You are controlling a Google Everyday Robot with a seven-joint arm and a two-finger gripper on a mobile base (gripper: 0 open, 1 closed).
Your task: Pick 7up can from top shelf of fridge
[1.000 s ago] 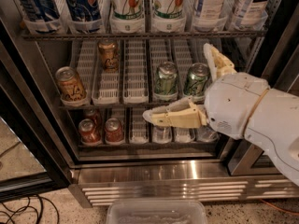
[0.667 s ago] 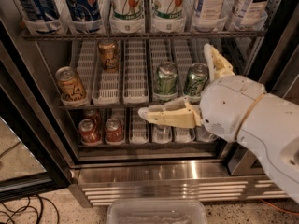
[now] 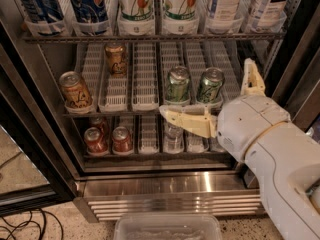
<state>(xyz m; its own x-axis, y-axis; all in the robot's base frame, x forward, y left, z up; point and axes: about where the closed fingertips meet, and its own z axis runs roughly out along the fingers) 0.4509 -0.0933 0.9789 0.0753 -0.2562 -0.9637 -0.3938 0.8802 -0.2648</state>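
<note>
Across most of the view stands the fridge (image 3: pixel 170 184), a stainless-steel cooler with a louvred grille along its base and its dark-framed door (image 3: pixel 40 149) swung open at the left. Next in bulk is the white robot arm (image 3: pixel 285 159), entering from the lower right and ending in the end effector (image 3: pixel 205 86), which sits in front of the middle shelf (image 3: pixel 125 113), well below the top shelf (image 3: pixel 150 36). Its two cream fingers are spread wide and hold nothing: one points left along the middle shelf's front edge, and the other stands upright to the right of the green cans. A speckled floor (image 3: pixel 65 226) shows at the lower left, and a clear plastic bin (image 3: pixel 167 229) sits on it in front of the grille. On the top shelf, in white slotted lanes, a 7up can (image 3: pixel 136 6) and a second 7up can (image 3: pixel 179 6) stand side by side at the centre, with two blue Pepsi cans (image 3: pixel 87 4) to their left and two white containers (image 3: pixel 222 4) to their right. The middle shelf carries two green cans (image 3: pixel 177 84) and two brown cans (image 3: pixel 76 90); the lowest shelf carries two red cans (image 3: pixel 121 139). Black cables (image 3: pixel 20 229) trail across the floor at the bottom left corner.
</note>
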